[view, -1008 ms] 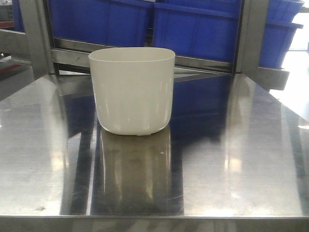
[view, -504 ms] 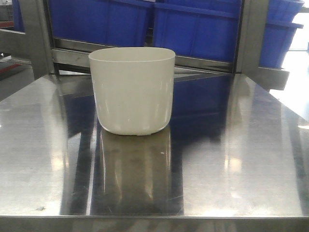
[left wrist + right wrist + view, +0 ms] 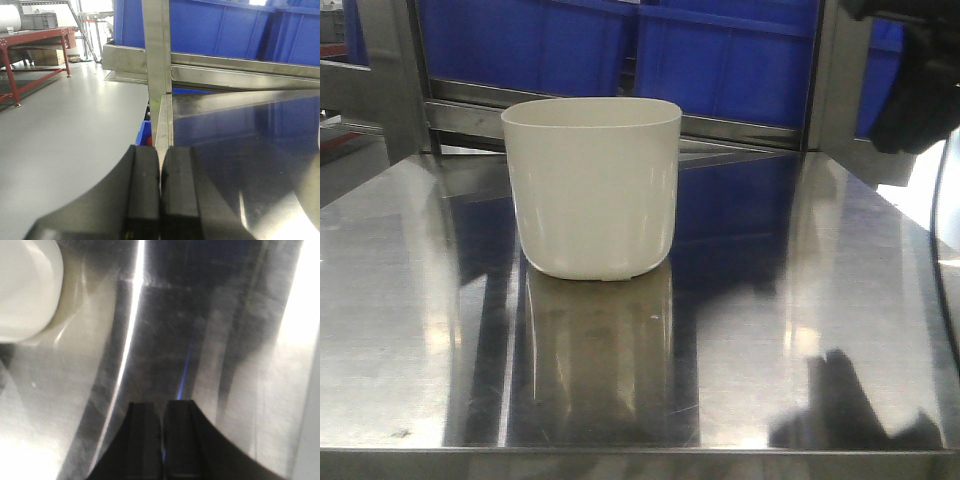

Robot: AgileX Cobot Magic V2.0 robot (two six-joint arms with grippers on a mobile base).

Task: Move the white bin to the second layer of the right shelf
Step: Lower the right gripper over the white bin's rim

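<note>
The white bin (image 3: 592, 185) stands upright on the steel tabletop (image 3: 800, 330), left of centre in the front view. Its rounded corner (image 3: 25, 285) shows at the upper left of the right wrist view. My right gripper (image 3: 162, 405) hangs shut and empty over bare steel, to the right of the bin and apart from it. The dark right arm (image 3: 915, 80) shows at the top right of the front view. My left gripper (image 3: 160, 150) is shut on nothing, at the table's left edge by a rack post (image 3: 157, 50). The right shelf second layer is out of view.
Large blue crates (image 3: 720, 60) fill the rack level behind the table, between steel uprights (image 3: 840, 70). Left of the table lies open grey floor (image 3: 60, 130), with a red-framed bench (image 3: 35, 40) farther off. A dark reflection (image 3: 850, 410) lies on the table's front right.
My right arm has come into the front view at the top right, and its dark reflection now lies on the table's front right. The bin has stayed put.
</note>
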